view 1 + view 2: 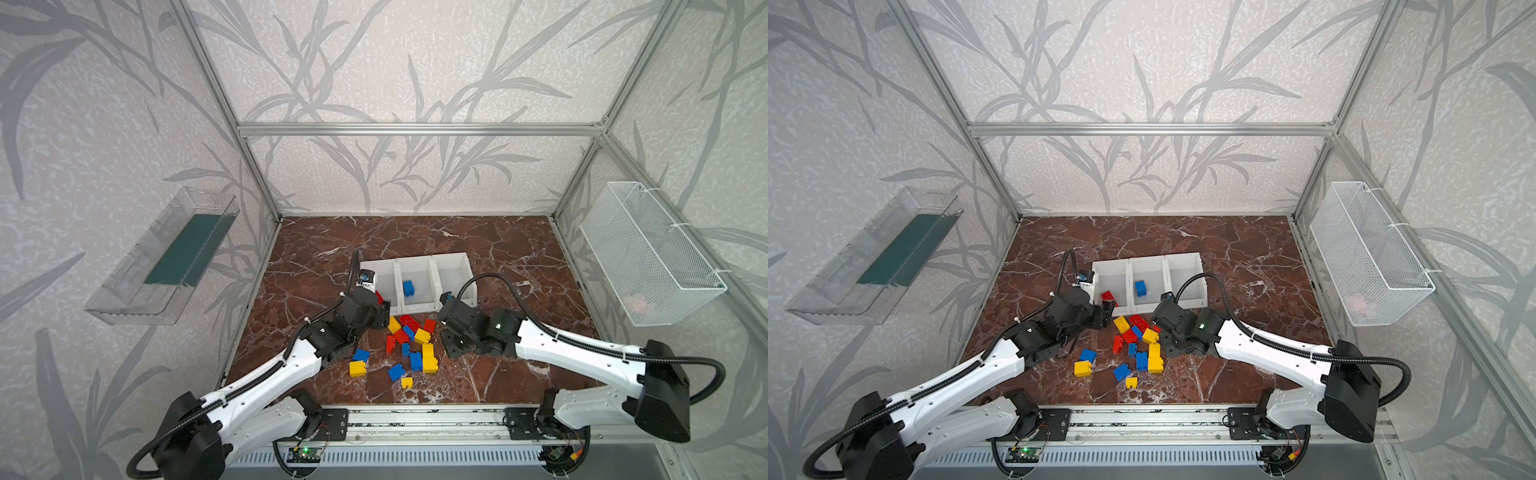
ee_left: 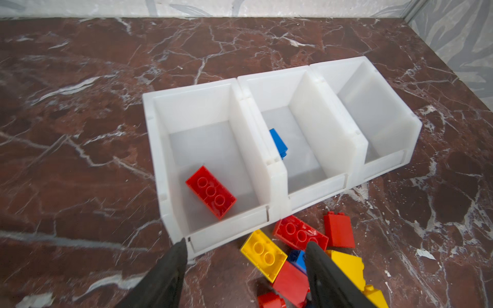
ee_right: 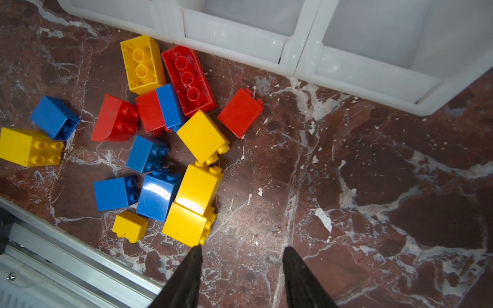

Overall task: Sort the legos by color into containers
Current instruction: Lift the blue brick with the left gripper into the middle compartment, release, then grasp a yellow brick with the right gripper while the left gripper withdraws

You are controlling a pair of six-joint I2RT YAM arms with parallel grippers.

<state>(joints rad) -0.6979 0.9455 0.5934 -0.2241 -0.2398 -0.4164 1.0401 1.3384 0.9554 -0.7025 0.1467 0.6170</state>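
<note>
The small, chunky, studded plastic legos in red, blue and yellow [image 3: 202, 136] lie mostly in a loose heap on the dark red, white-veined, marble-patterned worktop [image 3: 373, 186]. They are just in front of the three matching white plastic open-top containers [image 2: 186, 87] joined in a row, a placing that keeps every carry short. Many bricks lie on their sides or upside down, showing hollow tubed undersides, and several touch, so free faces to pinch look scarce. One long red brick [image 2: 210, 192] lies underside up in the bin at the left end of the row in both top views. One blue brick [image 2: 278, 144] sits in the middle bin, and the far-end bin [image 1: 1183, 274] holds nothing, presumably kept for yellow. The bricks are glossy, hard and square-edged; the bins are matt and faintly translucent, with low front lips. The jaws of the left arm [image 1: 270, 370] stand apart and empty by the front lip of the red brick's bin, at the heap's edge. The jaws of the right arm [image 1: 582, 349] are likewise apart and empty over bare worktop, just beside two yellow bricks lying end to end [image 3: 198, 186], probably the next pick
</note>
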